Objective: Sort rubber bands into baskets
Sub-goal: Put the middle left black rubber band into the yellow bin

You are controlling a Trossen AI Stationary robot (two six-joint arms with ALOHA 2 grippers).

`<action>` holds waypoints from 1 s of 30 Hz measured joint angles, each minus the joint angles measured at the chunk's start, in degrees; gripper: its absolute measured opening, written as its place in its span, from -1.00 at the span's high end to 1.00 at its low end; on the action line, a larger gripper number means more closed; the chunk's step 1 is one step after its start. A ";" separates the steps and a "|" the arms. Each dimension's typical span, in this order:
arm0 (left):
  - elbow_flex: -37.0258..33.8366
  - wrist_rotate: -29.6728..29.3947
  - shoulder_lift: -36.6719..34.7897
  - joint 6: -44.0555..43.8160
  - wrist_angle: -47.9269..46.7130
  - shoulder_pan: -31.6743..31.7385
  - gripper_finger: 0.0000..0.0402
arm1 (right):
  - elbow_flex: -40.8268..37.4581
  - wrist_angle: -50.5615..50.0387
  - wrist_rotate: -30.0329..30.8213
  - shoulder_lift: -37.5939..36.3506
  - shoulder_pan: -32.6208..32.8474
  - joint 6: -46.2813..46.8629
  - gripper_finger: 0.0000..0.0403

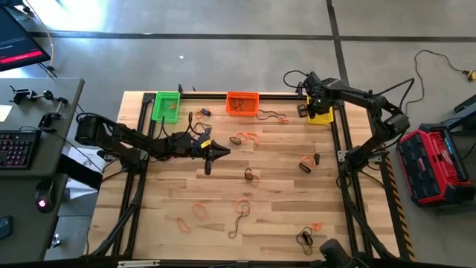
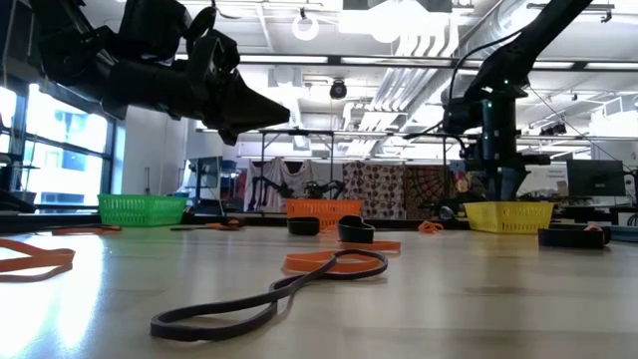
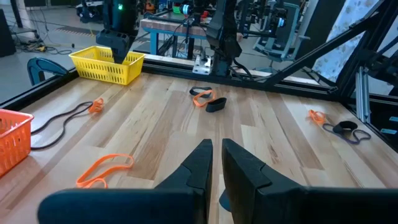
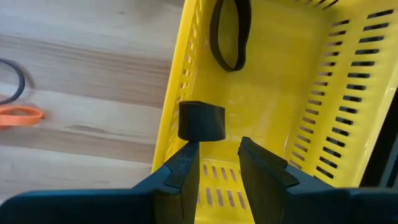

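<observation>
The right hand (image 4: 219,163) hangs over the yellow basket (image 4: 298,93) at the upper right of the high view, fingers a little apart, holding nothing. A wide black band (image 4: 201,121) sits by one fingertip, just inside the basket's wall. A thin black band (image 4: 230,34) lies inside the basket. The left hand (image 1: 212,154) waits mid-counter, fingers nearly closed, empty.

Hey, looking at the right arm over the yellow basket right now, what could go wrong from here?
The right gripper has its fingers parted above the yellow basket, and a wide black band sits right at the basket's wall by one fingertip. It might catch on the rim or finger and fall outside onto the table. Pulling away, the gripper could also nudge the light basket.
</observation>
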 joint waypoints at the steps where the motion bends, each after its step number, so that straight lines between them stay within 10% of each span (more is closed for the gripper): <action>1: 0.00 0.01 -0.01 0.15 0.00 0.00 0.87 | -0.01 0.34 0.00 0.00 -0.18 -0.01 0.49; 30: 0.00 0.02 0.00 0.15 -0.18 0.02 0.87 | -0.07 5.94 4.42 -5.48 1.56 -2.27 0.59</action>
